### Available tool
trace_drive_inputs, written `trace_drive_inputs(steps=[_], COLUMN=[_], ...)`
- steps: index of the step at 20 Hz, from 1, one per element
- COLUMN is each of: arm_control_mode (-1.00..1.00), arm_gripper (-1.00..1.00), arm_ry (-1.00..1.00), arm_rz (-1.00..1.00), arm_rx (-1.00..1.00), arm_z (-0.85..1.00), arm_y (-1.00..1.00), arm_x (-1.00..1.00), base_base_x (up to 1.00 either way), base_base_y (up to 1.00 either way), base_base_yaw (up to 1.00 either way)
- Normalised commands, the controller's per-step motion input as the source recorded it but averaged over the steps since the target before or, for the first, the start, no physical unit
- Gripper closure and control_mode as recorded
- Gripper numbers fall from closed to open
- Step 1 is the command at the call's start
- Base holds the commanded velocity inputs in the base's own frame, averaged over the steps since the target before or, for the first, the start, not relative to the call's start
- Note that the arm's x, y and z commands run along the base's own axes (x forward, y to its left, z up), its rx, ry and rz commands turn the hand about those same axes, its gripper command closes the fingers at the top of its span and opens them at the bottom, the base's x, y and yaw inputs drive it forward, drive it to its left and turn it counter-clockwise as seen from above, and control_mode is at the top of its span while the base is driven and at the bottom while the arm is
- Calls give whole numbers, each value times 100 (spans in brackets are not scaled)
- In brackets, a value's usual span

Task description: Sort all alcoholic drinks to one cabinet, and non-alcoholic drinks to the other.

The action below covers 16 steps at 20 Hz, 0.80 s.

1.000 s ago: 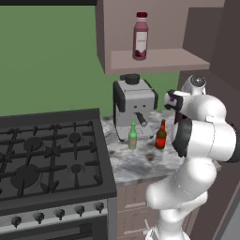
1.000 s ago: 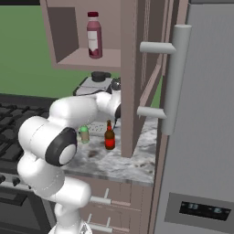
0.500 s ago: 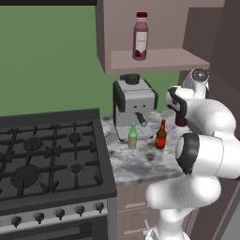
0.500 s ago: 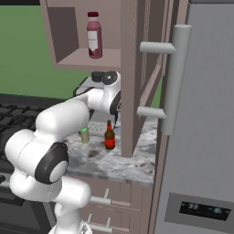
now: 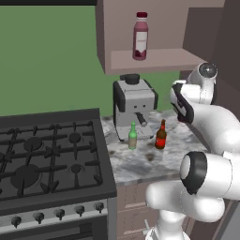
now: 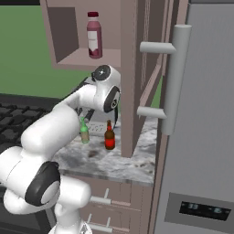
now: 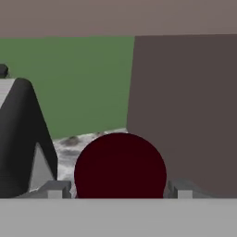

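Maroon bottle point(image 7: 120, 165) sits between the gripper point(image 7: 120, 189) fingertips in the hand view, round dark top facing the camera; jaws spread to either side of it, contact not clear, so can't call it gripped.

Left to right on the counter point(image 5: 136, 161): green bottle point(image 5: 132, 136), amber bottle point(image 5: 161, 135), both upright around the middle of its depth in front of the coffee machine point(image 5: 133, 109). Pink bottle point(image 5: 140, 36) stands on the open cabinet shelf point(image 5: 154, 59).

Risks:
- lifting before the jaws close fully could drop the maroon bottle
- cabinet wall point(image 7: 185, 111) is close on the right; a swing could clip it
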Motion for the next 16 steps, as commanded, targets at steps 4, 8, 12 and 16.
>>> trace_drive_inputs(steps=[4, 8, 12, 16], arm_control_mode=[-100, -100, -100, -100], arm_gripper=[100, 100, 100, 100], arm_ry=[-7, -8, -7, -5], arm_rz=[0, 0, 0, 0], arm_rx=[0, -1, -1, -1], arm_z=[39, 35, 36, 38], arm_y=[16, 24, 21, 18], arm_x=[-38, -41, -39, -38], base_base_x=[0, 0, 0, 0], base_base_y=[0, 0, 0, 0], base_base_yaw=[0, 0, 0, 0])
